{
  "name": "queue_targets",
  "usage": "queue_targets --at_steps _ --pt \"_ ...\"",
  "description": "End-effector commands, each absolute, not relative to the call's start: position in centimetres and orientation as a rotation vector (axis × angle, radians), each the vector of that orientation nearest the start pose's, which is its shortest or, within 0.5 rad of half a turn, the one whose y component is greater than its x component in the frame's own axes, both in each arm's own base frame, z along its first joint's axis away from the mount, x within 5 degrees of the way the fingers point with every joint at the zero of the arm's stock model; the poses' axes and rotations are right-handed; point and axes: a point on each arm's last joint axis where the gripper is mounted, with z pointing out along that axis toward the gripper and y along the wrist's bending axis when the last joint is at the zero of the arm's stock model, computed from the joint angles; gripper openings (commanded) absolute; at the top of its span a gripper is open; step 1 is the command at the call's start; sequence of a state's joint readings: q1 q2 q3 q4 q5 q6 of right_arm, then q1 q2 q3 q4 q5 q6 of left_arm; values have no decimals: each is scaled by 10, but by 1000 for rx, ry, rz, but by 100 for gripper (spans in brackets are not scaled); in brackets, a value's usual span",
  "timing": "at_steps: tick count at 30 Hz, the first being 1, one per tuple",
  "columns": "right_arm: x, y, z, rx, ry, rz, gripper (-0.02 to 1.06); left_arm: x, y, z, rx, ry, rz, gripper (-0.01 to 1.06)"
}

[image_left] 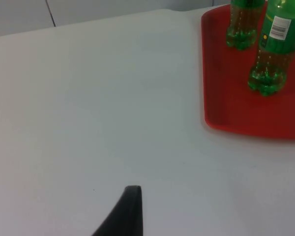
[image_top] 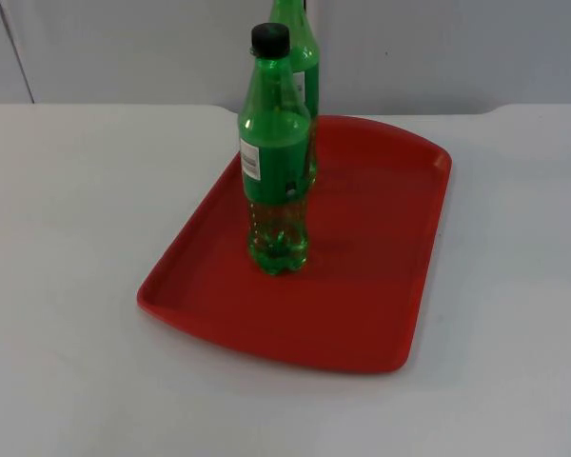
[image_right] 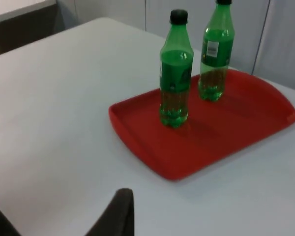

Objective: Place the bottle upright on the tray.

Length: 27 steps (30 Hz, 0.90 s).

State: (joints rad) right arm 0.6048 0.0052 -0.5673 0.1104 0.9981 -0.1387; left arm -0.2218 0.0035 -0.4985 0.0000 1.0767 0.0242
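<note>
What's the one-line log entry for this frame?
red plastic tray: on white table | two green plastic bottles, near, far: upright on tray | grippers: away from tray

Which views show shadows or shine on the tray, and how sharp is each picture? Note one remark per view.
Top view: even light, crisp; the near bottle throws a faint shadow on the red tray. Left wrist view: soft focus; black fingertip blurred. Right wrist view: slightly soft, with weak shadows beside both bottles, the far bottle included.
</note>
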Motion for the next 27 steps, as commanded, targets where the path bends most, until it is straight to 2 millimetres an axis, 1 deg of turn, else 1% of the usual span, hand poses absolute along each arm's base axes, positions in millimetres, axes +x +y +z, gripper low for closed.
queue_targets --at_steps 1,4,7,11,27 --pt "-13 0 295 -721 1851 415 100 -5 2 275 253 2050 -111 105" --pt "-11 -2 289 -698 1898 389 100 -5 2 275 253 2050 -111 105" --pt "-5 -5 280 -631 1962 342 100 -5 2 275 253 2050 -111 105" --pt "-4 -8 280 -574 1980 330 100 -5 2 275 253 2050 -111 105" --pt "-4 -8 280 -582 1978 328 100 -5 2 275 253 2050 -111 105"
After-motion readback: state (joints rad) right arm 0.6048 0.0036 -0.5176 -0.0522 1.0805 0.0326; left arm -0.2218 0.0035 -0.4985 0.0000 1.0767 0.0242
